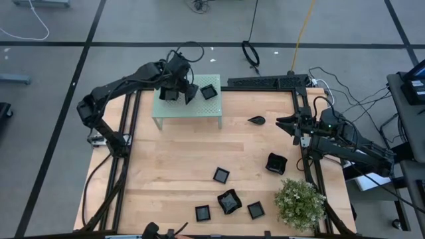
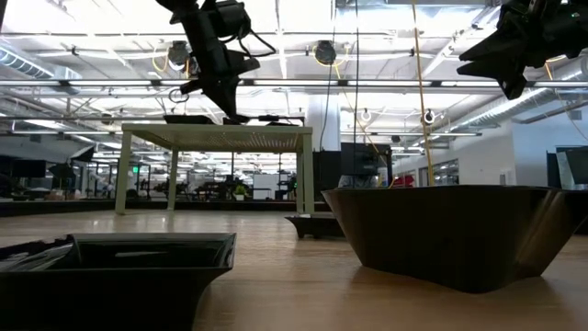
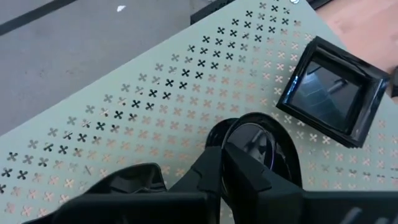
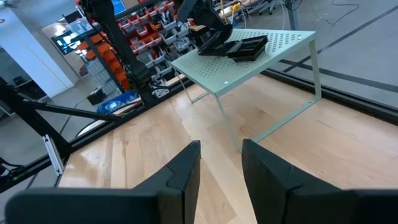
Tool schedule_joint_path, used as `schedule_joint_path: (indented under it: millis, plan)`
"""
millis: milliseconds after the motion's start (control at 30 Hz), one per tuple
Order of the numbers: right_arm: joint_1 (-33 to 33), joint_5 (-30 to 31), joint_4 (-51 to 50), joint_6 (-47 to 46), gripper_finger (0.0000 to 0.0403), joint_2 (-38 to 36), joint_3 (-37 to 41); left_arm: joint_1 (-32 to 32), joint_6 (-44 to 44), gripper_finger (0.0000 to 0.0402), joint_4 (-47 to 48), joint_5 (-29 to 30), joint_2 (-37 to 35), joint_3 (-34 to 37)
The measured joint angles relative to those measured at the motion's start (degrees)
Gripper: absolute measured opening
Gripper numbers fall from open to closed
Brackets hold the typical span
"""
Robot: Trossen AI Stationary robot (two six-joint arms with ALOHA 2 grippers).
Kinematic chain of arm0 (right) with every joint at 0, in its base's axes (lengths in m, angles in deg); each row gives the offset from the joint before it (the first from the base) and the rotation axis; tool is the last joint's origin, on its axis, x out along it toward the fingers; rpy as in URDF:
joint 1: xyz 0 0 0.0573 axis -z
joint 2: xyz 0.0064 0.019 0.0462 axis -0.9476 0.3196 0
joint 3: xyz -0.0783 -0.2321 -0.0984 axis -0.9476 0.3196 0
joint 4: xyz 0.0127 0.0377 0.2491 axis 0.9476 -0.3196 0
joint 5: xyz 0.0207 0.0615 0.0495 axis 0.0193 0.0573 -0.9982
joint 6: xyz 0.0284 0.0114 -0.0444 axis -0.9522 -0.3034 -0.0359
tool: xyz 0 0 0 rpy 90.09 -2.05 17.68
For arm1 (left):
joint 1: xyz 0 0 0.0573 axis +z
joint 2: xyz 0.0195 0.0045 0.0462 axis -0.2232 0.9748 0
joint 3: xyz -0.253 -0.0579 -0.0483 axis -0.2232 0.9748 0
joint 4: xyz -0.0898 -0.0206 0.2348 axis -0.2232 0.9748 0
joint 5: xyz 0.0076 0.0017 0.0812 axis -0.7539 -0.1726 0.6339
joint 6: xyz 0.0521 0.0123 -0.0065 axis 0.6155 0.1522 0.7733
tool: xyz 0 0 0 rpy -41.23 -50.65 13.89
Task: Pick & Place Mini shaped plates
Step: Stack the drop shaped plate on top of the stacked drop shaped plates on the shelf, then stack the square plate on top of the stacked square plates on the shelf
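Observation:
My left gripper (image 1: 184, 91) reaches over the green perforated platform (image 1: 172, 109) at the table's far left and is shut on a small rounded black mini plate (image 3: 252, 134). A square mini plate (image 3: 333, 90) lies flat on the platform just right of it (image 1: 209, 91). My right gripper (image 1: 287, 123) waits open at the table's right edge, raised, with a teardrop plate (image 1: 257, 120) on the wood to its left. Its fingers (image 4: 186, 171) have nothing between them. My left gripper has the rounded plate by its left rim, pinched between the two fingers. The fingers slant down onto it from above and from the left. The gripper covers the left part of the plate. I cannot tell whether the plate rests on the platform or hangs just over it.
Several more black plates lie on the near half of the table: a square one (image 1: 221, 175), a wavy-rimmed one (image 1: 229, 201), two squares (image 1: 202, 213) (image 1: 255, 210) and a larger one (image 1: 276, 162). A potted plant (image 1: 300, 202) stands at the near right corner.

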Motion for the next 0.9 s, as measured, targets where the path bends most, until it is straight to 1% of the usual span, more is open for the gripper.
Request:
schedule_joint_path:
  millis: [233,300,400,600,700,800,900]
  plan:
    - [0.00,-0.02,0.00,0.00,0.0105,0.00,0.00,0.09,0.11,0.0019,0.00,0.62,0.00,0.00]
    - [0.01,-0.02,0.00,0.00,0.0105,0.00,0.00,0.09,-0.30,0.0027,0.00,1.03,0.00,0.00]
    - [0.00,-0.01,0.00,0.00,0.0105,0.00,0.00,0.09,-0.55,0.0056,0.00,1.06,0.00,0.00]
    - [0.01,-0.01,0.01,0.00,0.0105,0.00,0.00,-0.47,-0.29,0.0141,-0.45,1.09,-0.04,0.00]
    - [0.00,-0.02,0.01,0.00,0.0105,0.00,0.00,-1.29,-0.30,0.0177,-1.64,0.21,-1.06,0.00]
    - [0.00,-0.02,0.00,0.00,0.0105,0.00,0.00,-2.80,-0.73,0.0199,-2.89,-0.71,-2.66,0.00]
    - [0.00,-0.02,0.00,0.00,0.0105,0.00,0.00,-5.64,-2.80,0.0206,-3.89,-1.18,-4.09,0.00]
